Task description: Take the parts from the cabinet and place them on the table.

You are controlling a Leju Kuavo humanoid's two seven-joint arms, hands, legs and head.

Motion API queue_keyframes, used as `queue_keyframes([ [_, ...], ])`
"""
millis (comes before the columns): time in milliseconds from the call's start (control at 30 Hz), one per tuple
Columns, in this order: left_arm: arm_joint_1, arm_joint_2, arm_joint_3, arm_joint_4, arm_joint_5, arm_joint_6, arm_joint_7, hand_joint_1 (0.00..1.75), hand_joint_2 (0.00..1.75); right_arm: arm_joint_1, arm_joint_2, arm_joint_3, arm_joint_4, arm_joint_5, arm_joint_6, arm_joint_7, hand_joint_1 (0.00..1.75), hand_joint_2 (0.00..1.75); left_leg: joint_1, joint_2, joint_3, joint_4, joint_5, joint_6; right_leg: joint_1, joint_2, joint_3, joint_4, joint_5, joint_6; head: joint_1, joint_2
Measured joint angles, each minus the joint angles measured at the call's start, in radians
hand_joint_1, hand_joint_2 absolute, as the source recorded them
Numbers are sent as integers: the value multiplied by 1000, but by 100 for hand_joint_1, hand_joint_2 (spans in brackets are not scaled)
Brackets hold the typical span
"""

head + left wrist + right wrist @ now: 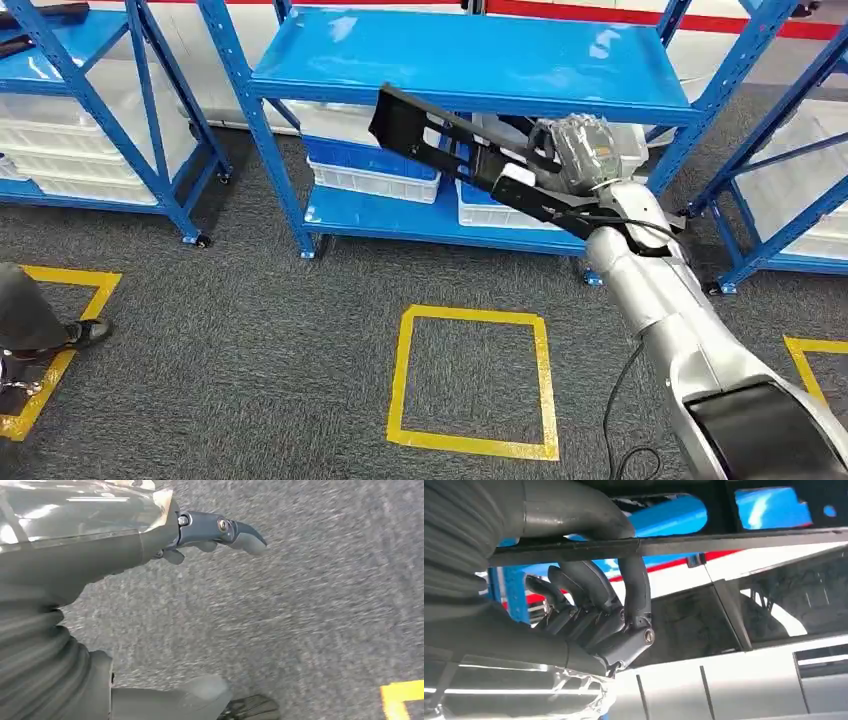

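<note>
Head view: right robot hand [585, 150] grips black part [440, 140], fingers hidden; left robot hand [200, 535] out of view.

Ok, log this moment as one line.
right hand: holds black part before blue shelf | left hand: holds nothing, above carpet | phase: carrying

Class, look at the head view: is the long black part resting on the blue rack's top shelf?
No: the right hand holds the black part tilted in the air in front of the rack, below its top shelf.
</note>
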State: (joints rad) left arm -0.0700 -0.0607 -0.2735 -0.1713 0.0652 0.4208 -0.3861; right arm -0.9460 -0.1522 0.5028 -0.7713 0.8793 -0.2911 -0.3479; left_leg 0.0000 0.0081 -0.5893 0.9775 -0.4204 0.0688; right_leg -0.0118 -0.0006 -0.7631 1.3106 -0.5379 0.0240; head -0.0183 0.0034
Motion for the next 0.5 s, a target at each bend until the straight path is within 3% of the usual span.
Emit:
queue_keyframes([
  [33,0,0,0,0,0,0,0,0,175,0,0,0,2,0,0,0,171,175,1,1,-14,2,10,-2,-2,0,5,26,12,11,0,0],
  [67,0,-1,0,0,0,0,0,0,175,0,1,0,4,0,0,0,171,175,3,3,-37,4,25,-7,-5,0,30,29,49,32,0,0],
  [100,0,-2,0,0,0,0,0,0,175,0,1,0,5,0,0,0,171,175,5,4,-55,8,38,-11,-8,0,67,-2,79,47,0,0],
  [133,0,-2,0,0,0,0,0,0,175,-1,2,0,5,0,0,0,171,175,8,4,-74,13,50,-17,-12,0,126,-67,96,55,-1,0],
  [167,0,-2,0,0,0,0,0,0,175,-1,2,0,5,0,0,0,171,175,9,4,-86,19,59,-23,-16,0,186,-141,86,53,0,0],
  [200,0,-1,1,0,0,0,0,0,175,-3,3,0,5,0,0,0,171,175,5,3,-99,26,66,-31,-14,0,262,-243,28,44,2,0],
  [233,-1,-2,0,0,0,0,0,0,175,-4,7,0,4,1,0,0,171,175,4,3,-106,30,76,-36,2,5,303,-325,-10,28,2,0],
  [300,0,0,1,0,0,0,0,0,175,-4,6,-2,7,0,0,0,171,175,1,3,-110,22,101,-40,-5,3,273,-319,1,19,-3,0],
  [333,1,2,1,0,0,0,-1,0,175,-4,6,-2,8,1,0,0,171,175,2,0,-116,19,113,-40,-3,2,278,-308,7,17,-2,0],
  [367,6,2,1,1,-2,0,-1,0,175,1,7,-2,11,1,-2,1,171,175,5,1,-123,21,121,-44,-13,-2,252,-306,16,9,-5,0],
  [400,7,3,0,2,-3,-2,-1,0,175,4,6,-2,14,1,-3,1,171,175,12,0,-139,36,84,-51,-16,-4,251,-302,30,-4,-6,0],
  [433,10,2,0,2,-5,-5,-1,0,175,8,3,-3,15,1,-6,2,171,175,12,0,-153,78,10,-56,-13,-5,232,-302,43,-17,-7,0],
  [467,10,2,0,2,-9,-6,0,0,175,8,0,-7,15,0,-8,0,171,175,11,-1,-169,153,-70,-61,-12,-5,213,-301,60,-20,-12,0],
  [500,8,3,0,2,-11,-6,0,0,175,8,-1,-9,15,0,-11,0,171,175,12,-1,-184,232,-124,-63,-10,-5,197,-301,74,-22,-13,0],
])
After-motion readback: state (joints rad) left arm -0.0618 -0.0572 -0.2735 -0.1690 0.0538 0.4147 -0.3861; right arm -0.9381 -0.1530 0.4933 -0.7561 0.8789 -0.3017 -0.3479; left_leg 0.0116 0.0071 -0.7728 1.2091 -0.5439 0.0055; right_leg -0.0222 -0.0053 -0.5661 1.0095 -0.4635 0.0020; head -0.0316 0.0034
